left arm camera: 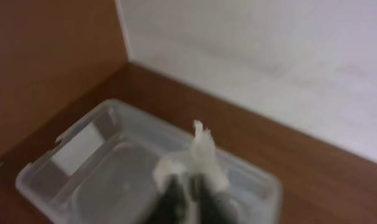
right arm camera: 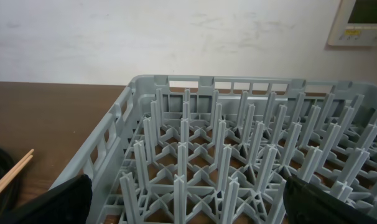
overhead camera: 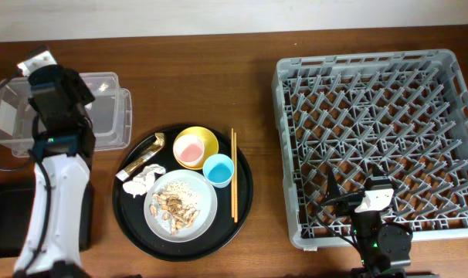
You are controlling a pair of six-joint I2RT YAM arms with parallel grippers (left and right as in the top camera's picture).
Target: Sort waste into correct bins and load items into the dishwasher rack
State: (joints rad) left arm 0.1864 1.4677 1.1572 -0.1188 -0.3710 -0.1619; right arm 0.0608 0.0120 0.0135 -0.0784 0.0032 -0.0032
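Note:
My left gripper (overhead camera: pixel 39 60) hangs over the clear tub (overhead camera: pixel 106 116). In the left wrist view its blurred tips (left arm camera: pixel 187 182) stand slightly apart with a piece of white napkin (left arm camera: pixel 202 149) between them, above the tub (left arm camera: pixel 76 186). My right gripper (right arm camera: pixel 195 202) is open and holds nothing, low over the near edge of the dishwasher rack (overhead camera: pixel 381 100). The yellow bowl (overhead camera: pixel 208 139) holds the pink cup (overhead camera: pixel 189 151). Beside it are the blue cup (overhead camera: pixel 218 170), the chopsticks (overhead camera: pixel 234 174) and the grey plate (overhead camera: pixel 205 212) with food scraps (overhead camera: pixel 176 205).
More crumpled napkin (overhead camera: pixel 140 184) and a gold wrapper (overhead camera: pixel 150 152) lie on the round black tray (overhead camera: pixel 243 202). A black rectangular tray (overhead camera: pixel 2 224) sits at the front left, partly under my left arm. The rack's upright pegs (right arm camera: pixel 182 155) fill the right wrist view.

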